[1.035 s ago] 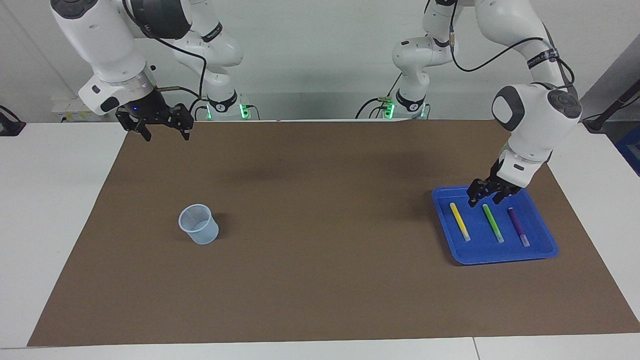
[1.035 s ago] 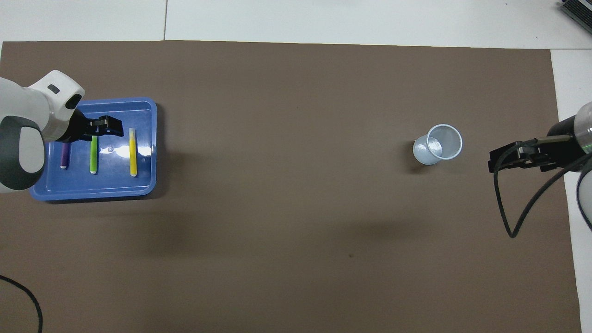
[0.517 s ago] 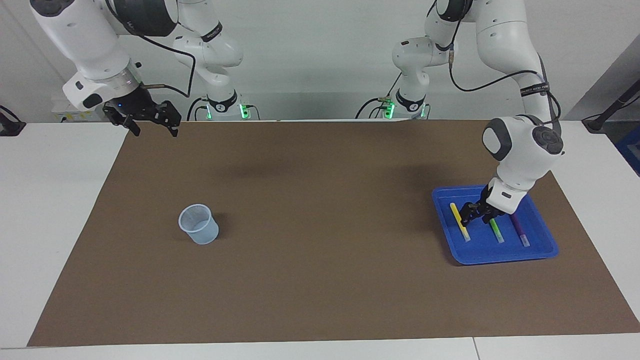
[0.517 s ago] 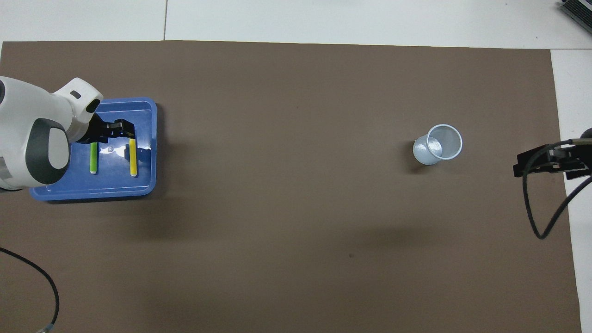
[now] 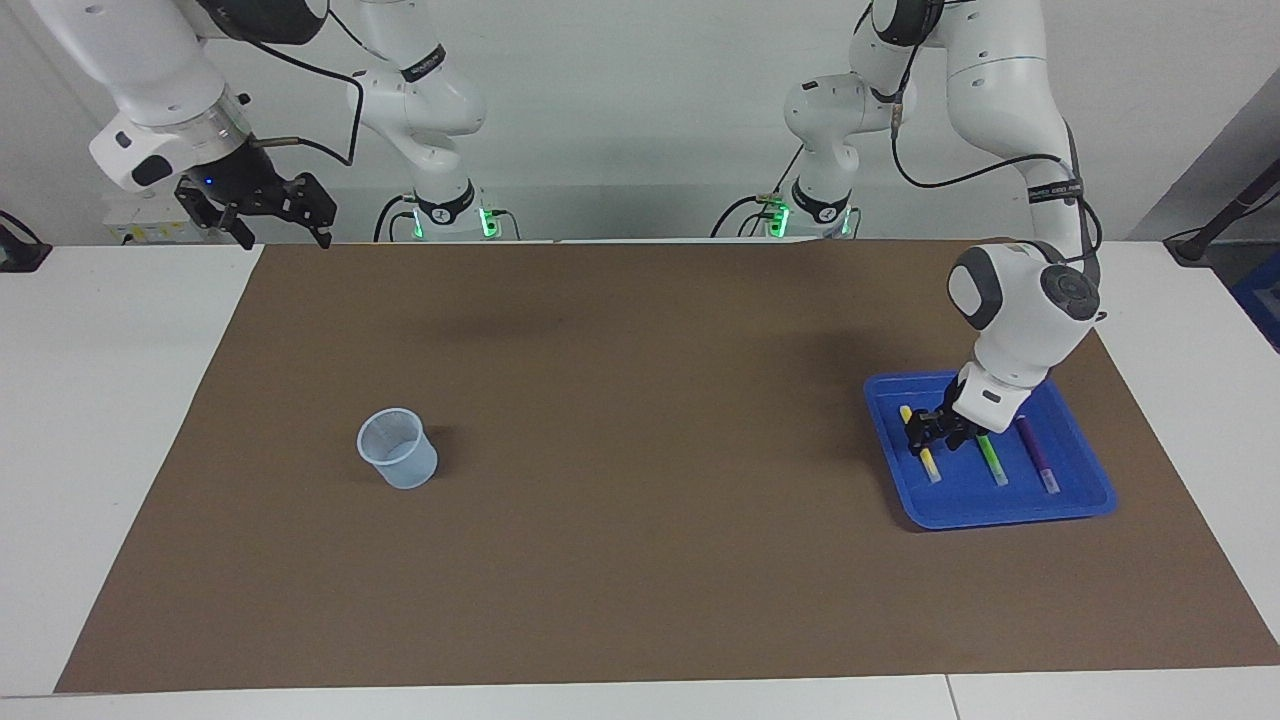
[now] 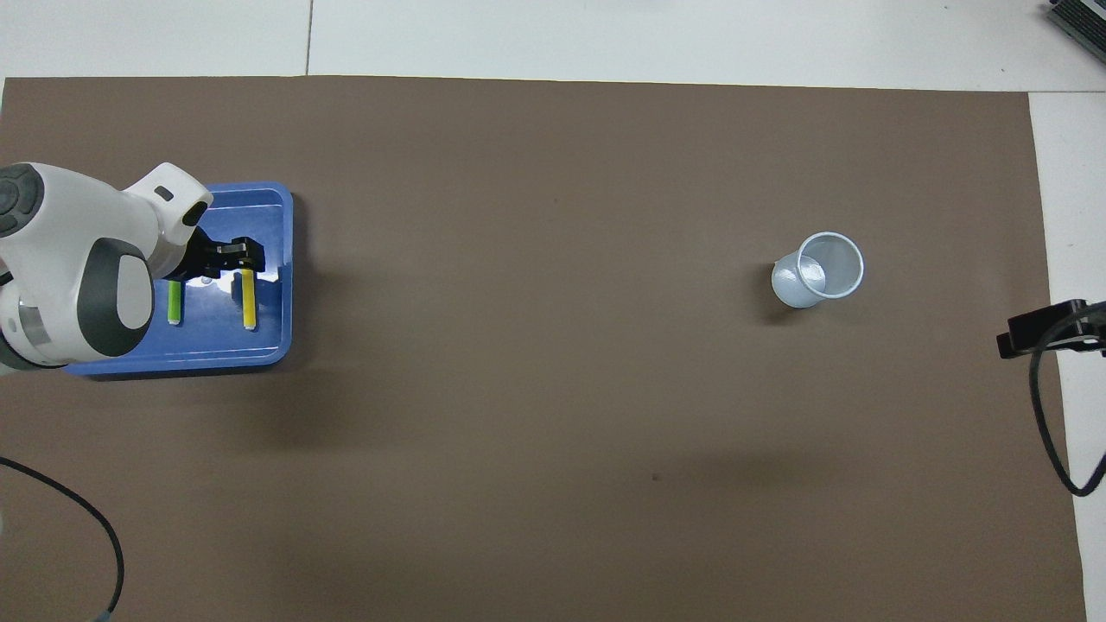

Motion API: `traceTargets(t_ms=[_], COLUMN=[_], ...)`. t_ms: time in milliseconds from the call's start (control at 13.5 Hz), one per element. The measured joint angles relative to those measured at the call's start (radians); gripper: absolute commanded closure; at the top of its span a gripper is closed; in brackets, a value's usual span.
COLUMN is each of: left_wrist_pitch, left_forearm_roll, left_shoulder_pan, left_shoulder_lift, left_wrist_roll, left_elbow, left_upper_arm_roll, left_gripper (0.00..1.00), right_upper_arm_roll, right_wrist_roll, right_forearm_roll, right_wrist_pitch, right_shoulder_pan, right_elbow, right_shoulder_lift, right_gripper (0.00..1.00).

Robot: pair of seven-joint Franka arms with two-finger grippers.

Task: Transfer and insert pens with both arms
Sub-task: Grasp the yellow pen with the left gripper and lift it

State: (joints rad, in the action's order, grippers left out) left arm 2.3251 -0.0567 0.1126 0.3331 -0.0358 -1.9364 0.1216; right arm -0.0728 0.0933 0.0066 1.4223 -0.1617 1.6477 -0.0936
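Left gripper [image 5: 926, 432] has dropped into the blue tray [image 5: 1085, 500] since a second ago, jaws narrowing round the yellow pen [image 5: 928, 464] — grip not confirmed, can't tell. Green pen [image 5: 992, 460] and purple pen [image 5: 1038, 460] lie beside it. Right gripper [image 5: 268, 214] pulled back — released, waiting off the desk's brown mat, well apart from the cup [image 5: 398, 448]. Pickup looks imminent.

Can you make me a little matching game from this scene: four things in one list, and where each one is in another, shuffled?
Things:
1. yellow pen
2. purple pen
3. clear cup
4. right gripper

Places:
A. standing on the brown mat
B. raised over the right arm's end of the table
C. under the left gripper
D. in the blue tray, at its outer side

Pairs: 1-C, 2-D, 3-A, 4-B
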Motion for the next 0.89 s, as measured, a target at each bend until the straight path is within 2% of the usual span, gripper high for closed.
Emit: traceTargets(t_ms=[148, 370, 665, 739, 813, 887], left_wrist_pitch=[0.005, 0.009, 0.012, 0.014, 0.016, 0.017], left_forearm_roll=[0.0, 0.0, 0.0, 0.0, 0.0, 0.0], left_shoulder_pan=[0.0, 0.0, 0.0, 0.0, 0.0, 0.0], left_shoulder_lift=[0.0, 0.0, 0.0, 0.0, 0.0, 0.0], left_wrist_roll=[0.0, 0.0, 0.0, 0.0, 0.0, 0.002], left_elbow=[-0.014, -0.023, -0.032, -0.034, -0.035, -0.037], left_upper_arm_roll=[-0.001, -0.002, -0.002, -0.002, -0.002, -0.002], left_gripper=[0.43, 0.59, 0.6, 0.67, 0.82, 0.91], right_upper_arm_roll=[0.0, 0.0, -0.004, -0.007, -0.01, -0.012], right_wrist_roll=[0.015, 0.015, 0.015, 0.015, 0.015, 0.015], right_forearm_roll=[0.0, 0.0, 0.001, 0.002, 0.004, 0.005], right_wrist_pitch=[-0.006, -0.006, 0.021, 0.032, 0.036, 0.039], right_shoulder_pan=[-0.003, -0.003, 0.0, 0.002, 0.005, 0.011], right_elbow=[0.01, 0.019, 0.02, 0.021, 0.021, 0.021], right_shoulder_lift=[-0.011, -0.012, -0.012, -0.012, -0.012, -0.012], right_gripper=[0.0, 0.0, 0.0, 0.0, 0.0, 0.0])
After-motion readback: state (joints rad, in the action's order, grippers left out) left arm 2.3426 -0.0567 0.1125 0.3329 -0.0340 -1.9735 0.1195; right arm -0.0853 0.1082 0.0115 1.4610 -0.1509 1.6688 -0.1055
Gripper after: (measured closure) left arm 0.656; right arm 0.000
